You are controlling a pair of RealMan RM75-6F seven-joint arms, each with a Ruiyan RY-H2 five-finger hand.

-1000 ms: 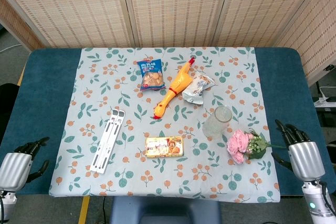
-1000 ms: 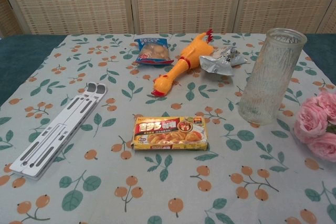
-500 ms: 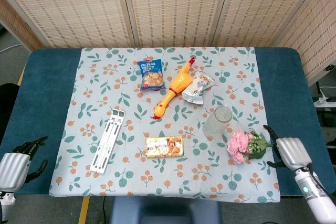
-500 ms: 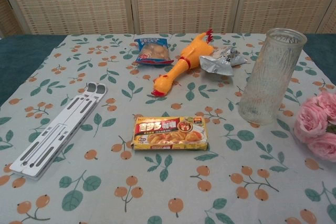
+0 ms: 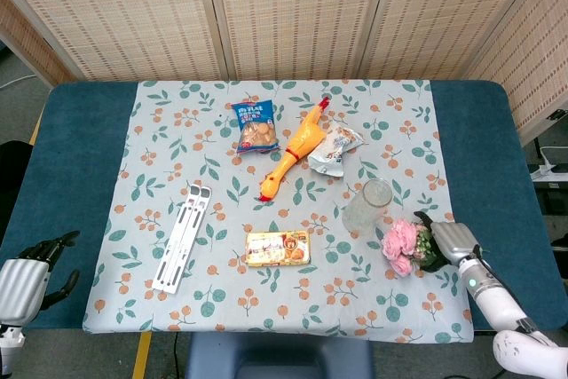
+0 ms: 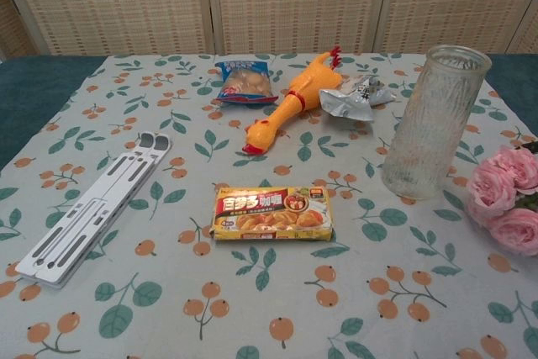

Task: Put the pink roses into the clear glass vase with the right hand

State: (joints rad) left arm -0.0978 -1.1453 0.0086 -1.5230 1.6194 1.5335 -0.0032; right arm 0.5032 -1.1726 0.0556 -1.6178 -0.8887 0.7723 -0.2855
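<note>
The pink roses [image 5: 402,244] lie on the floral cloth at the right, blooms pointing left and green leaves to the right; the chest view shows them at its right edge [image 6: 504,199]. The clear glass vase [image 5: 367,206] stands upright just up and left of them, also seen in the chest view [image 6: 433,119]. My right hand [image 5: 448,240] lies against the leafy stem end of the roses, with a dark finger reaching over the leaves; how far the fingers have closed is hidden. My left hand [image 5: 25,277] hangs off the table's near left corner, holding nothing, fingers apart.
A yellow food box [image 5: 278,248] lies left of the roses. A rubber chicken [image 5: 293,150], a blue snack bag [image 5: 256,126] and a silver packet [image 5: 335,148] lie behind the vase. A white folding stand [image 5: 182,237] lies at the left.
My right hand has moved in from the table's right edge to the stem end of the roses. The roses have shifted slightly left. The left hand has stayed put.
</note>
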